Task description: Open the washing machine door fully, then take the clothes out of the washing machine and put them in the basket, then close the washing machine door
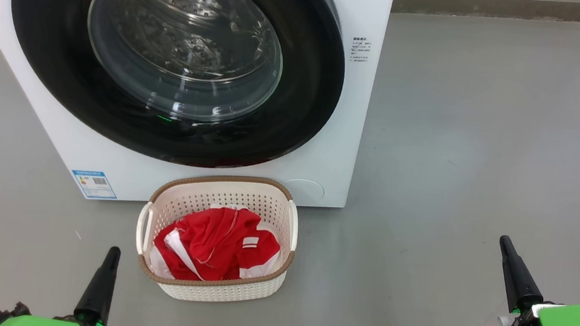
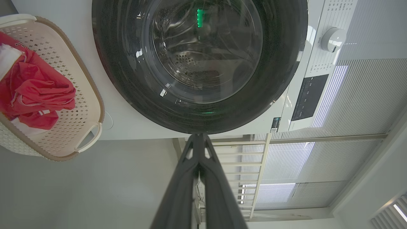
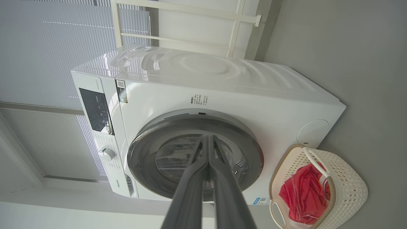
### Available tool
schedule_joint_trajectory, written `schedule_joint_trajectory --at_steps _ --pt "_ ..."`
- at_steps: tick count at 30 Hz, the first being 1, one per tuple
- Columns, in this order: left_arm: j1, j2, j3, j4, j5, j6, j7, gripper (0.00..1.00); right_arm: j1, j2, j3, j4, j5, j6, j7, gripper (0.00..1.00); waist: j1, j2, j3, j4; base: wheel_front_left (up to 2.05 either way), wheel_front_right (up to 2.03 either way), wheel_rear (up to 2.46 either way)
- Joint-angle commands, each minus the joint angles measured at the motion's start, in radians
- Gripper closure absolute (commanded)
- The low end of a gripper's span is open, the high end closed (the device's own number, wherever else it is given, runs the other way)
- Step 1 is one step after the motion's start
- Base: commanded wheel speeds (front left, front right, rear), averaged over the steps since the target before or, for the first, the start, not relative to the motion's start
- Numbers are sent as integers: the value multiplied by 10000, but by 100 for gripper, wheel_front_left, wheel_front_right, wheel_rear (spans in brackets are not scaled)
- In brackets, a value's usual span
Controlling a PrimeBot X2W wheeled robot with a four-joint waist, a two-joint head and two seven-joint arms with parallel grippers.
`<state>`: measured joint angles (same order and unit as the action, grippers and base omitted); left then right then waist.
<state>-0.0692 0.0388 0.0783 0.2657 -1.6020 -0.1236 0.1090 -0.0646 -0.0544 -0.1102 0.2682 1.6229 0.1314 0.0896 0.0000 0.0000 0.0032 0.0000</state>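
The white washing machine [image 1: 362,111] stands ahead with its round black door [image 1: 306,96] shut flat against the front, and the steel drum shows through the glass. Red clothes [image 1: 217,246] with white bands lie in the cream basket [image 1: 224,196] on the floor right before the machine. My left gripper [image 1: 113,252] is shut and holds nothing, low to the left of the basket. Far to the right my right gripper [image 1: 504,242] is shut too, nothing in it. The left wrist view shows the door [image 2: 127,79], the basket [image 2: 92,105] and the clothes [image 2: 35,92]. From the right wrist, the machine [image 3: 222,95] and the basket [image 3: 349,187] are visible.
Grey floor [image 1: 480,148] stretches wide to the right of the machine. A blue label [image 1: 94,183] sits at the machine's lower left corner. A control panel and a knob [image 2: 332,38] are on the machine's upper front. Window blinds and a white frame stand behind it.
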Motion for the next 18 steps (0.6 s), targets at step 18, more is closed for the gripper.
schedule_joint_trajectory --at_steps 18 --pt "-389 114 356 -203 -65 -71 43 100 -416 -94 148 -244 10 -7 88 100 0 0 -1 0 0 0 0"
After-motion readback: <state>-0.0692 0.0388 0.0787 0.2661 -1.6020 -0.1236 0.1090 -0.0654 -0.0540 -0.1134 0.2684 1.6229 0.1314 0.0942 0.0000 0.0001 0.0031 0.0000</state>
